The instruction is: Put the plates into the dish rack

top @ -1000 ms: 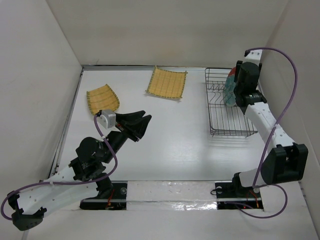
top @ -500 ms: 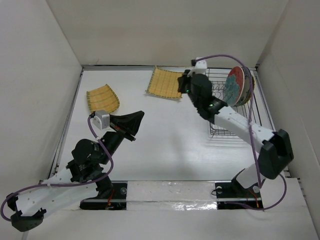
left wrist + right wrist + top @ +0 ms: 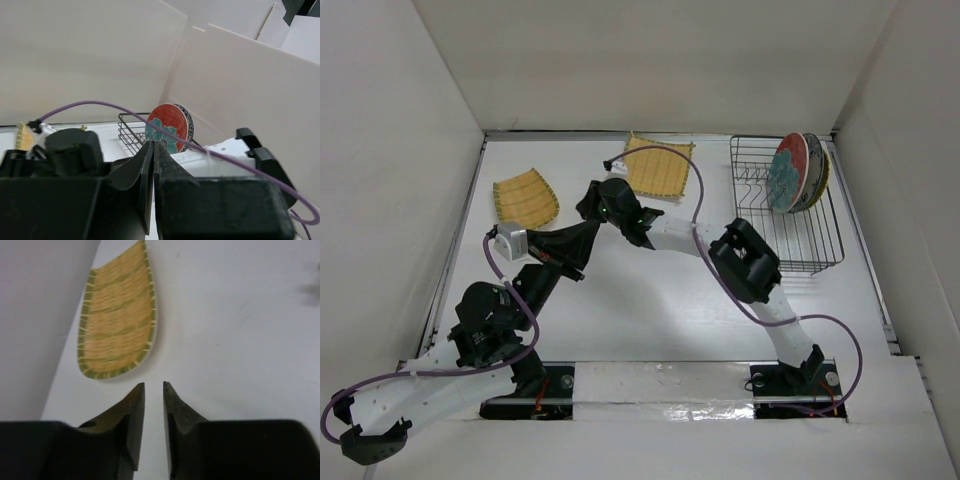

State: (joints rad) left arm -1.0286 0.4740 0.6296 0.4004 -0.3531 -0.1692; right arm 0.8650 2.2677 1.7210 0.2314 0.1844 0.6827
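The black wire dish rack [image 3: 800,240] stands at the back right. The red patterned plate [image 3: 786,172] stands upright in it, with other plate rims [image 3: 818,170] close behind; it also shows in the left wrist view [image 3: 172,125]. Two square yellow bamboo plates lie on the table, one at the back left [image 3: 525,199] and one at the back middle [image 3: 658,167]. My right gripper [image 3: 584,206] reaches across to the left, slightly open and empty, just short of the left bamboo plate [image 3: 117,335]. My left gripper [image 3: 594,233] is shut and empty, well above the right gripper.
White walls enclose the table on the left, back and right. The right arm [image 3: 740,265] stretches across the middle of the table, and its purple cable [image 3: 695,215] loops over it. The two grippers only look close together from above.
My right arm has swung from the dish rack across to the left, leaving the red plate standing in the rack. My left arm has shifted slightly left.
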